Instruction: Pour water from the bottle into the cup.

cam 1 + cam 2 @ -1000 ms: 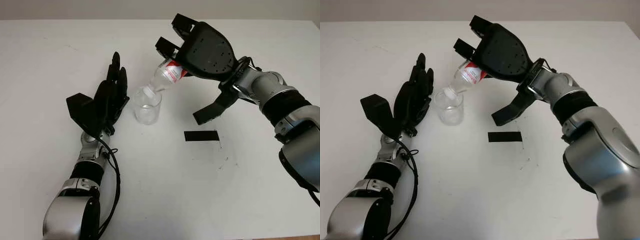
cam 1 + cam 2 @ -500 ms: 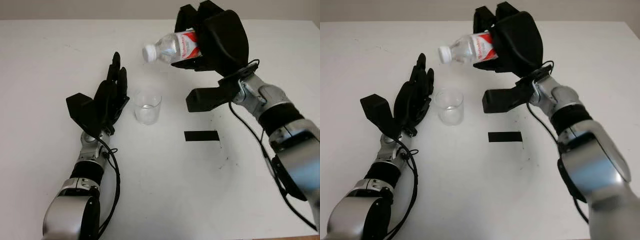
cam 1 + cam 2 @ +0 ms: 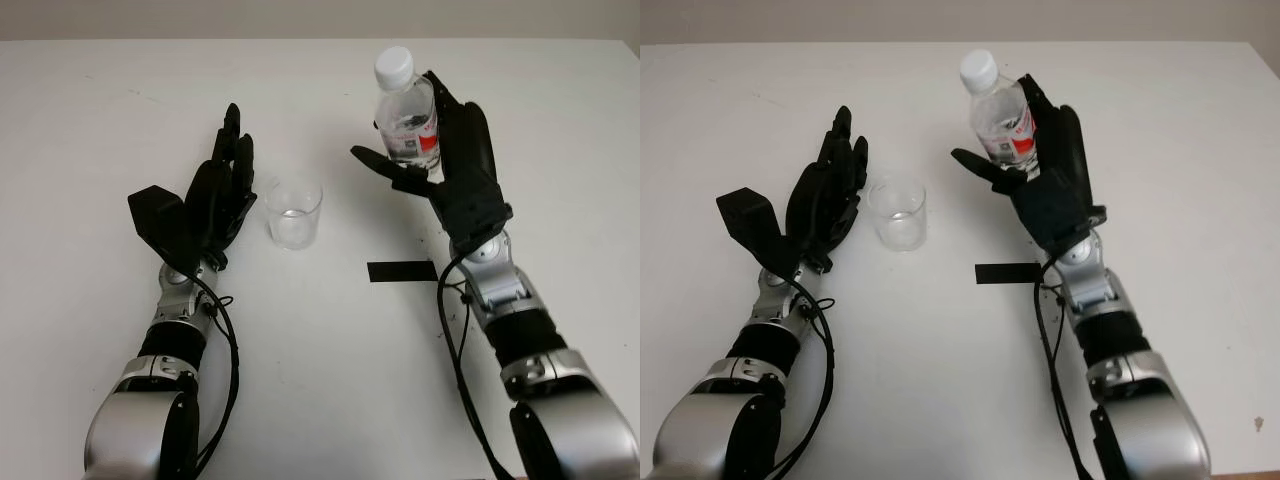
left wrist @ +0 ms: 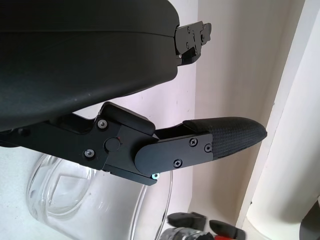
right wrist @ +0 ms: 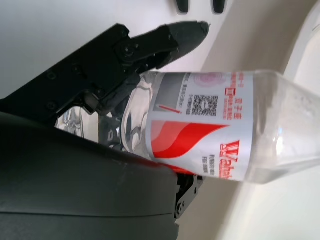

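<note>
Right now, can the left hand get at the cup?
Probably yes. The left hand is open right beside the cup, nothing between them; the right hand holds the bottle upright, off to the other side.

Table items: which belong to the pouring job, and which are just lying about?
Job:
- water bottle, capped, upright, held in the right hand
- clear cup, beside the open left hand

Lying about:
- black tape strip on the white table

A black tape strip (image 3: 402,271) lies on the white table (image 3: 320,400)
</note>
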`<state>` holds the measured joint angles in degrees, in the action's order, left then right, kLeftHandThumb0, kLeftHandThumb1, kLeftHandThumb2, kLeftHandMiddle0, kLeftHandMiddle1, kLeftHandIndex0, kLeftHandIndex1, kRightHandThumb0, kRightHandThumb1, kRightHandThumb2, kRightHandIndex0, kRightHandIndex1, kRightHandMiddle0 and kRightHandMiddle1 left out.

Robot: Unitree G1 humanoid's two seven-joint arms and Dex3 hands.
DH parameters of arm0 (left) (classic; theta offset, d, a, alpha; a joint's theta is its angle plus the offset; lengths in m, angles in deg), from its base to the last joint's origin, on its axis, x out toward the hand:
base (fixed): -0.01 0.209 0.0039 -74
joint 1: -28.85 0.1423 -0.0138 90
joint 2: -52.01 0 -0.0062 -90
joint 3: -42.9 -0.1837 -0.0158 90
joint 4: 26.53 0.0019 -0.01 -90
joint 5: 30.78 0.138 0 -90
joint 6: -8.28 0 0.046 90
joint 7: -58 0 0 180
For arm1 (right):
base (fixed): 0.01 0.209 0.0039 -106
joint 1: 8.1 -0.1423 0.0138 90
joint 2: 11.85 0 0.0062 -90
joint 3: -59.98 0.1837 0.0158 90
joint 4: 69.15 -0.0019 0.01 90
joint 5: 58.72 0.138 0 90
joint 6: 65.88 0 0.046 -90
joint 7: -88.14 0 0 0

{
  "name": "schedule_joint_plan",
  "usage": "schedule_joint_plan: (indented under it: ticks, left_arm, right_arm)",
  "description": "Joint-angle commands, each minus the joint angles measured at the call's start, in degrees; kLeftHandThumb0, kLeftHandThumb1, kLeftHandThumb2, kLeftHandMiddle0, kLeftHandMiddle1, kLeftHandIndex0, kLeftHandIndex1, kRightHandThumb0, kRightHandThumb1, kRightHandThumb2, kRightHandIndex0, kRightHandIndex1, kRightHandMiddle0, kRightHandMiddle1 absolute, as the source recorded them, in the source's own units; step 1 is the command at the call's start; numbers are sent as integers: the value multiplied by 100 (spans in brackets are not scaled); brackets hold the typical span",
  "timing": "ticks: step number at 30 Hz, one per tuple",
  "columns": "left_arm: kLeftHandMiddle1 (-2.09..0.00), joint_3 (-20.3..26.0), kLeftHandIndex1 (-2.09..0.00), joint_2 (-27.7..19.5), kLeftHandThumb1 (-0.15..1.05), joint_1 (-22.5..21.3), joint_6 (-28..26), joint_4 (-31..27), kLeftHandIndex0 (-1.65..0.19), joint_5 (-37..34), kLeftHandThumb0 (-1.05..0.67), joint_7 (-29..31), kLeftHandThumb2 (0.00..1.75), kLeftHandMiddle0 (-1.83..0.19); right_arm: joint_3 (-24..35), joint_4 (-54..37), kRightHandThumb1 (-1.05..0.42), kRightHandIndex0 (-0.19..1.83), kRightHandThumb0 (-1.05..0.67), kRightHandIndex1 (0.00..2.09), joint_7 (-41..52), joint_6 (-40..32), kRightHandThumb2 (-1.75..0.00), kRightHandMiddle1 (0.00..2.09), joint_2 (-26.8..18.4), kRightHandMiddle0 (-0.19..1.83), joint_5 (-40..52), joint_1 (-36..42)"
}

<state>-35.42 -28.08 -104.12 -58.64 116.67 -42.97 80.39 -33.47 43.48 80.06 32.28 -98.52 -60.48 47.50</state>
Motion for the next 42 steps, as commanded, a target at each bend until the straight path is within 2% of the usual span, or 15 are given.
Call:
schedule_joint_plan:
  ticks: [1,3,7,13,18,25,33,42]
  left_arm:
    - [0,12,0,-8,105,104,-42,77,19,-20,-88,33,63,19]
    - [0,0,0,-8,105,122,-46,45,19,-2,-88,23,63,19]
    - [0,-18,0,-18,105,140,-71,23,19,11,-88,36,63,19]
    - [0,16,0,-2,105,157,-84,15,19,-48,-88,82,61,19]
    - [0,-6,0,-32,105,170,-145,-43,19,-32,-89,104,62,19]
    - [0,8,0,-37,105,205,-221,-141,19,-52,-87,124,63,19]
    - [0,-24,0,-70,105,208,-214,-167,19,1,-87,95,64,19]
    - [0,-23,0,-126,105,169,-288,-175,19,23,-87,71,65,19]
  right_arm:
    - [181,-824,-105,136,-45,209,249,-804,-42,209,187,105,404,302]
    - [274,-1462,-105,133,-44,209,453,-1553,-41,209,256,101,667,545]
    - [393,-2367,-105,137,-43,209,682,-2552,-41,209,300,104,929,882]
    - [449,-3121,-105,132,-44,209,808,-3263,-40,209,335,103,967,1224]
    - [467,-3268,-105,135,-44,209,892,-3405,-40,209,291,105,873,1339]
    - [408,-3081,-105,115,-43,209,975,-3151,-37,209,240,88,523,1482]
    - [357,-2545,-105,109,-40,209,1007,-2440,-38,209,414,85,313,1581]
    - [371,-2398,-105,89,-42,209,926,-2462,-36,209,603,77,221,1713]
